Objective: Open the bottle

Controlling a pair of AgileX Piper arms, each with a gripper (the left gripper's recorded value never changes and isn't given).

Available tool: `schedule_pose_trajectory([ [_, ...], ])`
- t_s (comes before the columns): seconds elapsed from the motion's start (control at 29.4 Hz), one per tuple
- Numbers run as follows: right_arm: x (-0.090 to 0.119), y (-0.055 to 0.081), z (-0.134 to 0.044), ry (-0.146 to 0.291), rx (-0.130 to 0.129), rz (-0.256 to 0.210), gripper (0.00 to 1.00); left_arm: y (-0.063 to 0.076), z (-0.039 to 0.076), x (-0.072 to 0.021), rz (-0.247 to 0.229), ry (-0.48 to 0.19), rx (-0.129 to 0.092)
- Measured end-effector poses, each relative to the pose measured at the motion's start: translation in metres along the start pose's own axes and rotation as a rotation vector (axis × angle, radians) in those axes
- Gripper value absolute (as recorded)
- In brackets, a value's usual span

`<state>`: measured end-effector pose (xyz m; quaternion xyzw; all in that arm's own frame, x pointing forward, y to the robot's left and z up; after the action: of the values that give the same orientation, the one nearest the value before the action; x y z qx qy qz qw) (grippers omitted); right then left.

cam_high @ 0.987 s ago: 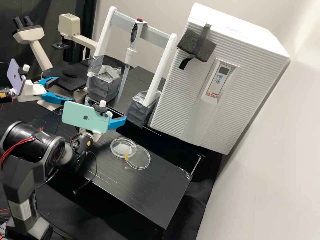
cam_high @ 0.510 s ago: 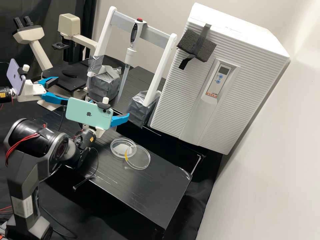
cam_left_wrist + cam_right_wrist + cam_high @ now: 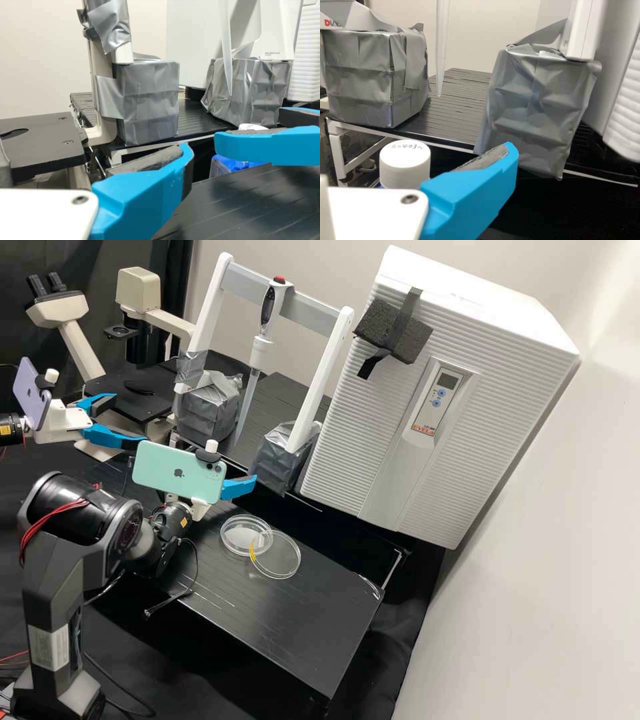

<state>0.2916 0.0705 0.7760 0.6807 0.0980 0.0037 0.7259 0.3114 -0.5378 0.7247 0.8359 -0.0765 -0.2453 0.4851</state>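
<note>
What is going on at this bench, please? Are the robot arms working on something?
Two robot arms are set up to open a small bottle at the black bench. Its white cap is on. The right gripper is close beside the cap, but is not grasping it yet. The left gripper is open and empty, farther back by the microscope. Two clear dishes lie on the bench, apart from both grippers.
</note>
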Motion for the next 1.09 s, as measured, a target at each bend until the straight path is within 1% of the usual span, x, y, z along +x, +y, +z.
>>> schedule_pose_trajectory([
  [0.14,0.0,0.0,0.0,0.0,0.0,0.0,1.0,0.0,0.0,0.0,0.0,0.0,0.0],
  [0.17,0.0,0.0,0.0,0.0,0.0,0.0,0.0,0.0,0.0,0.0,0.0,0.0,0.0],
  [0.51,0.0,0.0,0.0,-0.001,0.0,-0.002,0.0,0.0,0.0,0.0,-0.003,0.001,0.0],
  [0.65,0.002,-0.004,0.004,-0.013,0.0,-0.015,0.0,0.0,0.0,0.0004,-0.003,0.001,0.0],
  [0.78,0.002,-0.004,0.008,-0.028,0.0,-0.016,0.0,0.0,0.0,0.0006,-0.002,0.001,0.001],
  [0.99,0.002,-0.003,0.01,-0.036,0.015,-0.014,0.0,-0.001,-0.001,0.0006,-0.016,0.007,0.001],
  [1.09,0.002,-0.003,0.011,-0.039,0.015,-0.012,0.0,-0.001,-0.001,0.0006,-0.016,0.007,0.001],
])
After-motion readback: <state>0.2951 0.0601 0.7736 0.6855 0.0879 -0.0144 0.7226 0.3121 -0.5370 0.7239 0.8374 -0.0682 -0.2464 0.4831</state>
